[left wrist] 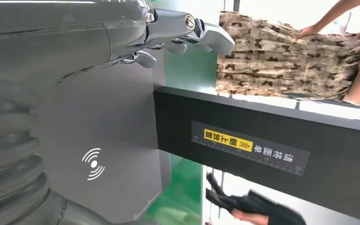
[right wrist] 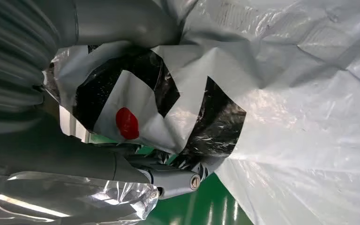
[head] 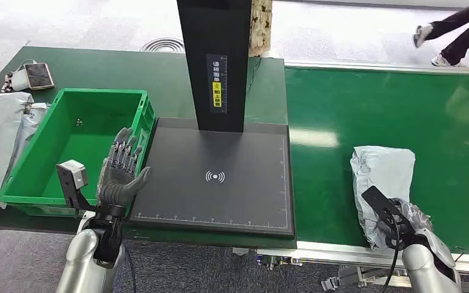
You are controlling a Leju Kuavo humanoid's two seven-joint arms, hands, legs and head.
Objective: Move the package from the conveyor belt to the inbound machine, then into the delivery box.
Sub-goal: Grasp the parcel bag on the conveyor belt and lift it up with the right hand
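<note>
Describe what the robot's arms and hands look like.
Both arms are silver tubes. The left robot hand has dark ribbed fingers, a grey palm, and a small white-faced box on a black bracket beside its wrist. The right robot hand is dark, with a black cable looping at its wrist.

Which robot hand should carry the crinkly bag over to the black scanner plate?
The right hand. Its fingers already grip the grey package on the conveyor belt. The left hand hovers open at the scanner plate's far edge by the green box, away from the package.
</note>
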